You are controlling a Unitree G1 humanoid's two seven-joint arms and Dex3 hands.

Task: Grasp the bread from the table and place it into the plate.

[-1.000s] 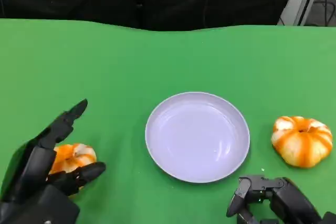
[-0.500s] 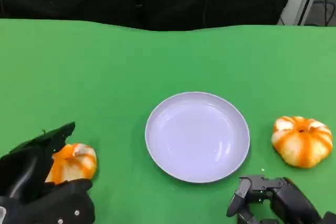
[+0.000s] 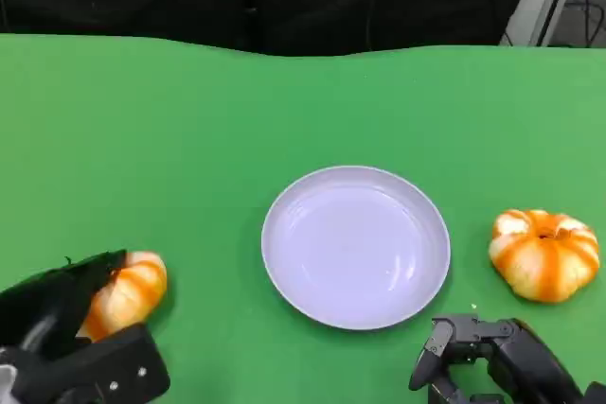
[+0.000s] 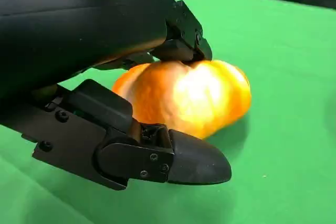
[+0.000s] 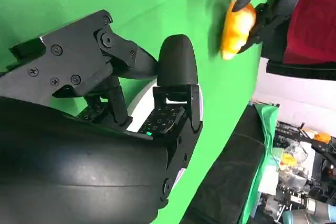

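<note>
My left hand (image 3: 66, 333) is open around the orange bread (image 3: 128, 292) near the desk's (image 3: 189, 130) front left corner; the plate (image 3: 356, 245) sits mid-desk (right hand (image 3: 488, 361), front right, curled on nothing).

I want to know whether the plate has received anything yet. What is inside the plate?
Nothing lies in the plate: its whole surface shows bare. One bread is between the left hand's open fingers; the other bread sits beside the plate.

Bright green surface (image 3: 189, 120) all over. The plate (image 3: 356, 245) is pale lavender. Both breads, near left (image 3: 128, 292) and right (image 3: 544, 254), are orange with white stripes. Each robot hand, left (image 3: 66, 338) and right (image 3: 492, 361), is black.
</note>
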